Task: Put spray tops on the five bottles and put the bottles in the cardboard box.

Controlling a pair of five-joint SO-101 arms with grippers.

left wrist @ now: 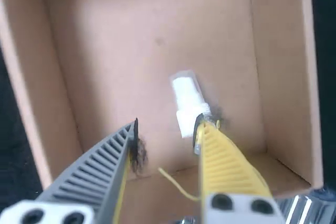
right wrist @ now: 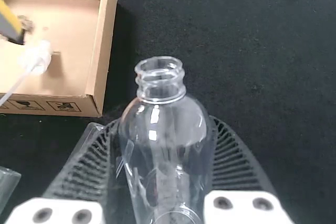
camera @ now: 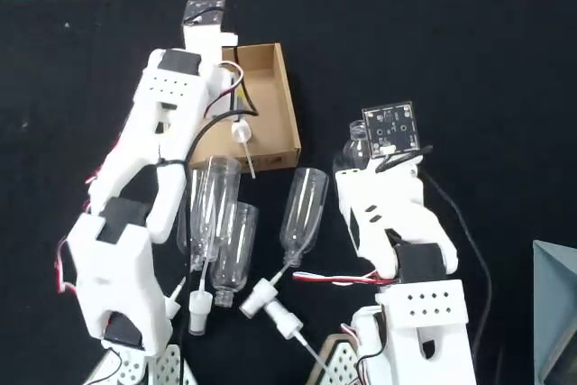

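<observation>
Overhead view of a black bench (camera: 469,60) with two white robot arms. At upper left of centre, the left arm stretches up the frame over the open cardboard box (camera: 287,114). Its wrist view looks straight down into the box: the left claw (left wrist: 167,127) has its jaws spread apart, and a white spray top (left wrist: 186,103) lies on the box floor just at the tip of the yellow finger (left wrist: 220,161), not pinched between the two. From overhead, the spray top's thin tube runs down the frame and crosses the box's near wall. Below the box, several capless bottles (camera: 305,209) lie on their sides, necks toward the frame's bottom edge, with loose spray tops (camera: 261,295) beside them. Right of centre, the right claw (right wrist: 164,145) is clamped around a clear bottle (right wrist: 159,80), held roughly upright with its threaded neck open and bare. The spray top sits to the left of that neck, so the left arm is much the nearer to fetch it across.
</observation>
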